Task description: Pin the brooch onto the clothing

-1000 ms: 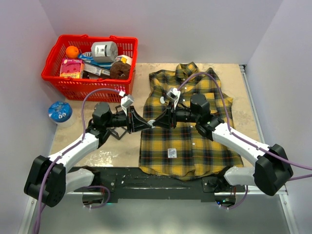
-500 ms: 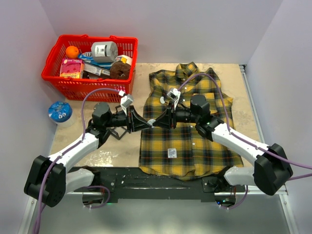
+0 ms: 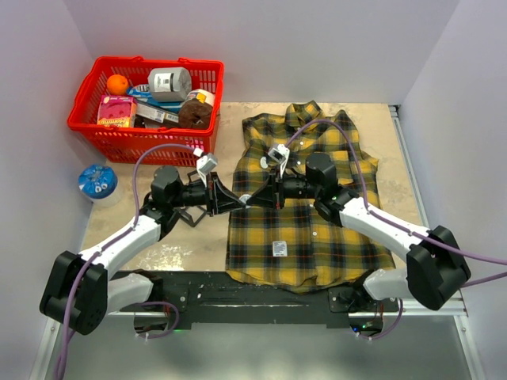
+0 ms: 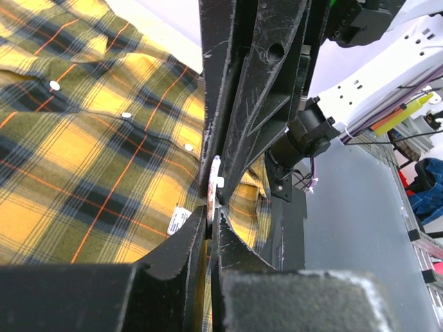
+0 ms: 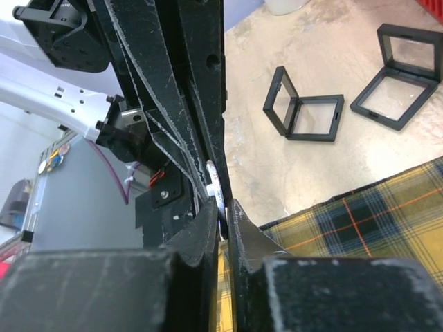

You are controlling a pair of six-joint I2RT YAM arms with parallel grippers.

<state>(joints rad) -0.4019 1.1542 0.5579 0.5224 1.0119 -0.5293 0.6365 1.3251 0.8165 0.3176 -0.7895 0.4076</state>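
Note:
The yellow-and-dark plaid shirt (image 3: 317, 229) lies flat on the table, collar at the far end, white label (image 3: 280, 248) near the hem. My left gripper (image 3: 238, 201) and right gripper (image 3: 255, 198) meet tip to tip above the shirt's left edge. Between them is a small white brooch (image 3: 245, 199). In the left wrist view the left gripper (image 4: 210, 214) is shut on the thin brooch (image 4: 214, 181), seen edge-on, over the shirt (image 4: 83, 138). In the right wrist view the right gripper (image 5: 223, 214) is also shut on the brooch (image 5: 215, 187).
A red basket (image 3: 103, 127) of groceries stands at the back left. A round blue-and-white container (image 3: 97, 183) sits at the left edge. Two open black display boxes (image 5: 301, 104) (image 5: 398, 69) lie on the table left of the shirt.
The right arm has shifted slightly to the left. Both grippers stay tip to tip on the brooch.

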